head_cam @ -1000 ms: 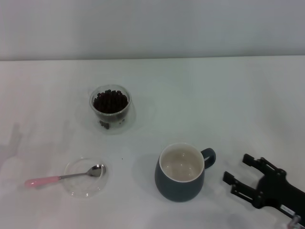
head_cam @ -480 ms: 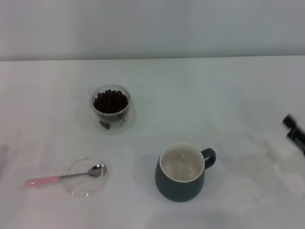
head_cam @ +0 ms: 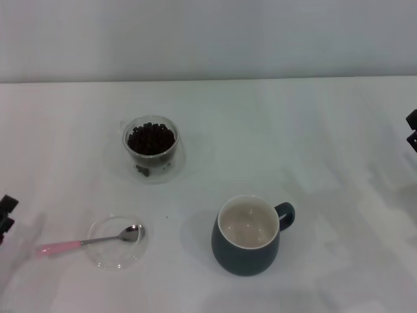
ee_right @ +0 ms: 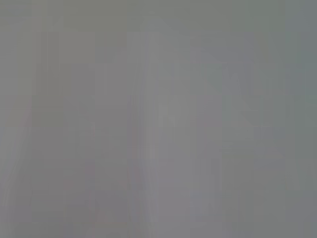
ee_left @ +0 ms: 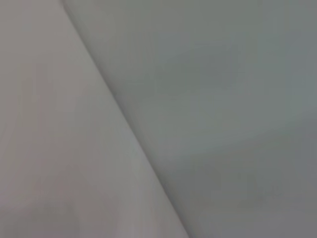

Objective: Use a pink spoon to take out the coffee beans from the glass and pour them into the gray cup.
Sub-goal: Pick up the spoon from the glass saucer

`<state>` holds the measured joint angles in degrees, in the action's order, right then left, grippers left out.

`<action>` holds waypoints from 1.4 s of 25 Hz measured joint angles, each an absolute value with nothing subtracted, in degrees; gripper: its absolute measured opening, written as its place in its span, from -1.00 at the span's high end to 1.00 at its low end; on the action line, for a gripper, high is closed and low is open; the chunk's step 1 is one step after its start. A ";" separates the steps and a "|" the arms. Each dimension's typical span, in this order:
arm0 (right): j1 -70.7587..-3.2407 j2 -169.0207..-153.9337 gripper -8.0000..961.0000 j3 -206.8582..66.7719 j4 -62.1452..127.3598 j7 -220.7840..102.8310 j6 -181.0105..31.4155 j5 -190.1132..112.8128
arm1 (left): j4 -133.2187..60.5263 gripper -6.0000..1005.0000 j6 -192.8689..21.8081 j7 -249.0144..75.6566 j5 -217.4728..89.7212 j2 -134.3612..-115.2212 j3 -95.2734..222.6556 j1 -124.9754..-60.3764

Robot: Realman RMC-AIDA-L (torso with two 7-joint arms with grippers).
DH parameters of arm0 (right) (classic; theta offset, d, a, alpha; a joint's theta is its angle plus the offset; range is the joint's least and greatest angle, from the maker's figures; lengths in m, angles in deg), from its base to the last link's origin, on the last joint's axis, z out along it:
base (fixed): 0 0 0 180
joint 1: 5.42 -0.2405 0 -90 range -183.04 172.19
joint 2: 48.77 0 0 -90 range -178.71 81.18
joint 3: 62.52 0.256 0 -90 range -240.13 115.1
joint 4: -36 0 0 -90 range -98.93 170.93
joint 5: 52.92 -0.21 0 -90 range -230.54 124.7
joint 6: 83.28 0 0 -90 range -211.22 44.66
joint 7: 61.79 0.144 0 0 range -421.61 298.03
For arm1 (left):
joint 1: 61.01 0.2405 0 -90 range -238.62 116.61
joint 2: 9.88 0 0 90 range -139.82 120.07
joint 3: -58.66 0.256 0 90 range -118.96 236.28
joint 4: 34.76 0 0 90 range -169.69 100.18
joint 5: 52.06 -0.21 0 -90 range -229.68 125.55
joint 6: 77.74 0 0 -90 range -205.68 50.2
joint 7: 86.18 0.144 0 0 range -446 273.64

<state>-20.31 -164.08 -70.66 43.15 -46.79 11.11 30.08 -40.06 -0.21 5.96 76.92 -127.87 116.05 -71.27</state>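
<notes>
While nothing is yet grasped, the head view shows the opening step: the left gripper (head_cam: 5, 215) peeks in at the table's left edge, near the pink spoon (head_cam: 62, 246); whether it is open I cannot tell. That spoon's metal bowl rests in a flat clear dish (head_cam: 107, 256), its pale handle pointing left. Next, I judge, comes gripping the handle. Coffee beans (head_cam: 151, 138) fill the glass (head_cam: 151, 149); the gray cup (head_cam: 247, 236) sits empty. The right gripper (head_cam: 412, 130) barely shows at the right edge, state unclear. Both wrist views show only blank surface.

Flat clear dish (head_cam: 111, 251) on white table (head_cam: 313, 143), nr front-left.
</notes>
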 joint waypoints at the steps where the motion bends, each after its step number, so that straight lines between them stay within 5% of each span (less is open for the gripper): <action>1: -20.44 -164.08 -0.79 -70.65 43.07 -46.76 11.02 30.06 | -40.06 -0.42 -0.17 6.68 77.33 -128.35 115.91 -70.89; 14: -25.35 -163.99 -0.79 -62.89 41.95 -47.58 5.34 29.96 | -25.80 -0.42 8.21 26.23 92.60 -130.53 115.61 -71.39; 35: -31.62 -164.09 -0.79 -61.98 38.64 -47.49 -0.22 30.48 | -13.23 -0.42 7.77 44.44 69.22 -130.54 86.98 -74.41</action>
